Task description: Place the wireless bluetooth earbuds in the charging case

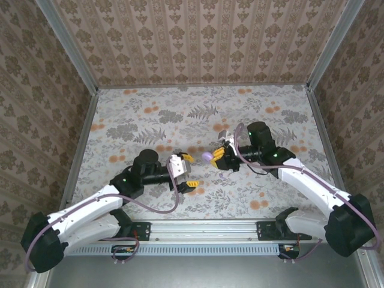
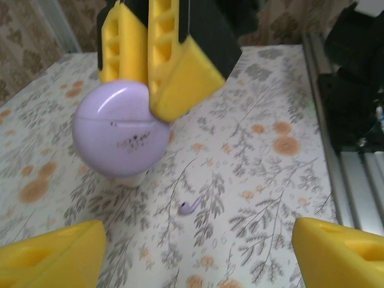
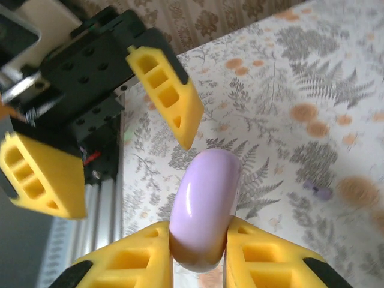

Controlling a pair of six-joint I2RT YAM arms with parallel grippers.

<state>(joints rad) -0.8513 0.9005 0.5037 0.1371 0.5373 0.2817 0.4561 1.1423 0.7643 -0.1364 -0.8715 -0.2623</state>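
Right gripper is clamped on the lilac charging case, lid closed. Left gripper gapes wide and empty, facing the case. One earbud lies loose on the bench near the case.

This looks like a robot test cell in a lab, dressed to resemble a home. Patterned wallpaper covers the three walls and the table has a flowered surface. However, bare aluminium posts stand at the corners, and two robot arms are bolted to a metal rail at the near edge.
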